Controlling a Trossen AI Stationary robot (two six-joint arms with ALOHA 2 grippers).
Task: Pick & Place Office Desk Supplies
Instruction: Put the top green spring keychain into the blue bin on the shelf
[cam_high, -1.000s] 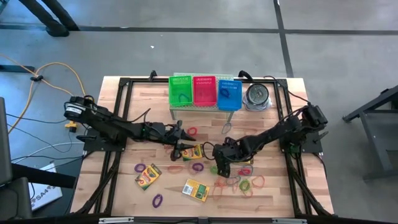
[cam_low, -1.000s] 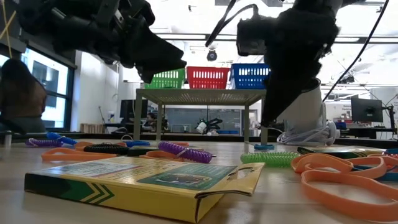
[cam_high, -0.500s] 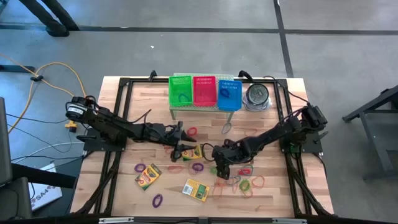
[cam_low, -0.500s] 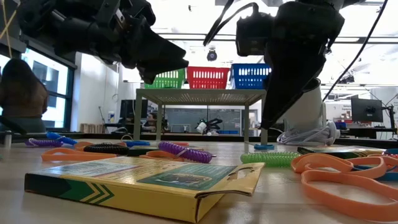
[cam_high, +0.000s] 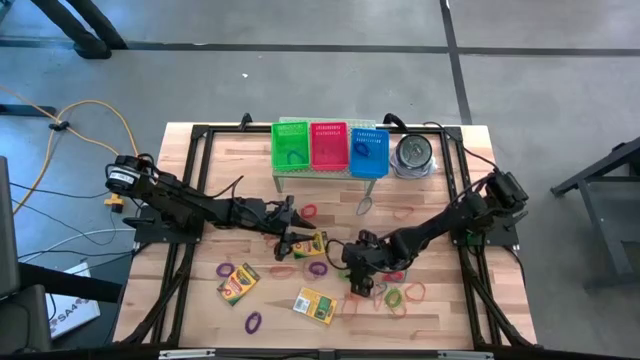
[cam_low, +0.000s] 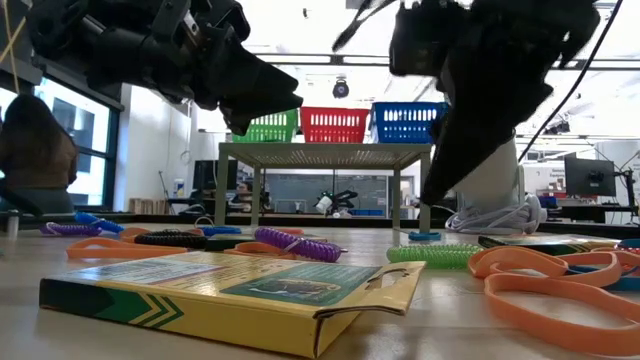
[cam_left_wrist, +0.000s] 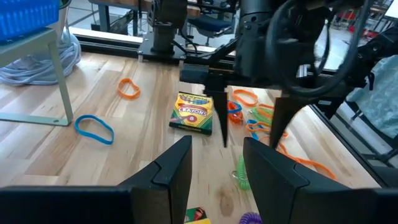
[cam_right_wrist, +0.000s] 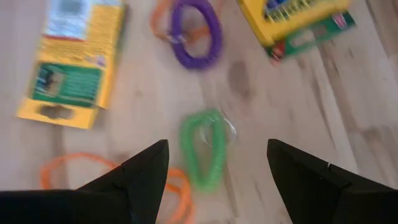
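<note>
Open right hand (cam_right_wrist: 214, 163) above ribbed green coil loop (cam_right_wrist: 203, 148)

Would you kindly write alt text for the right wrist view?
The right gripper, fingers open and empty, hangs above a green coiled band on the wooden table. Around it lie a purple band, orange bands and two yellow crayon boxes.
</note>
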